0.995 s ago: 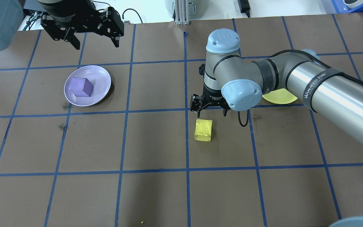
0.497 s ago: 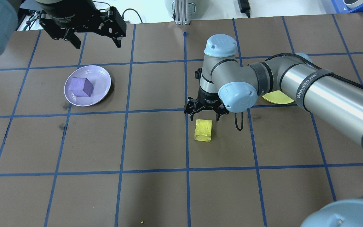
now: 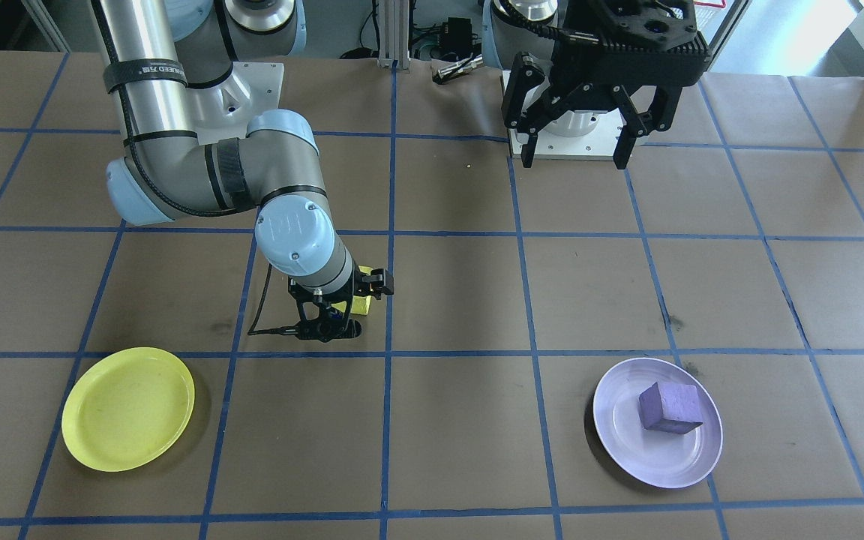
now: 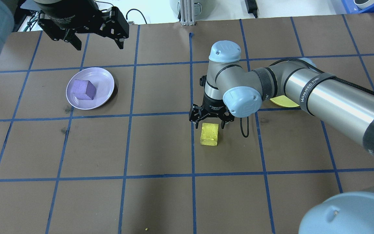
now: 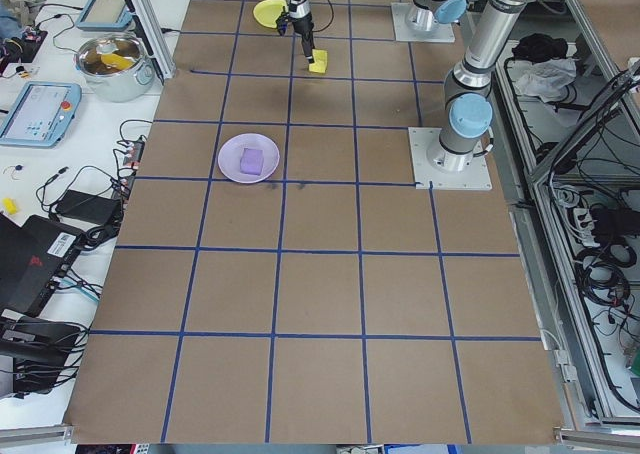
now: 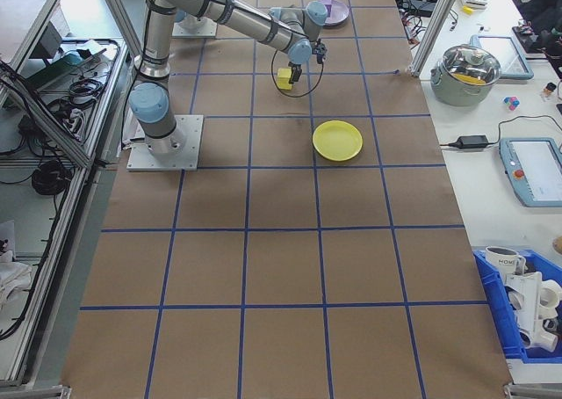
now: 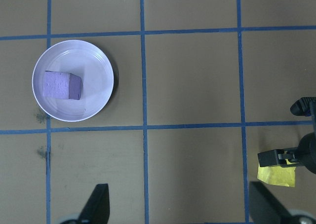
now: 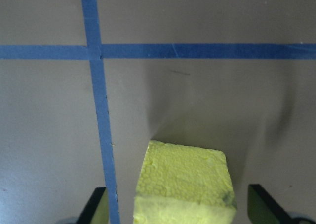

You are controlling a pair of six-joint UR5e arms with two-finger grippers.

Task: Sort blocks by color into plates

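Note:
The yellow block (image 4: pixel 209 135) lies on the brown table near its middle. My right gripper (image 4: pixel 209 123) hangs low over the block's far edge, open, a finger on either side. In the right wrist view the yellow block (image 8: pixel 185 182) sits between the two spread fingertips (image 8: pixel 98 206), with gaps on both sides. The purple block (image 4: pixel 83 89) rests in the lavender plate (image 4: pixel 105 78). My left gripper (image 4: pixel 98 41) hovers open and empty beyond that plate. The yellow plate (image 3: pixel 128 409) is empty; in the overhead view the yellow plate (image 4: pixel 284 101) is mostly hidden by my right arm.
Blue tape lines divide the brown paper into squares. A black cable (image 4: pixel 246 127) loops down beside the right gripper. The left arm's white base plate (image 3: pixel 574 142) sits at the table's robot side. A pot (image 5: pixel 112 62) and tablets stand off the table.
My right gripper has moved toward the yellow block and dropped lower, so its open fingers now flank the block's far edge. The left gripper has barely shifted.

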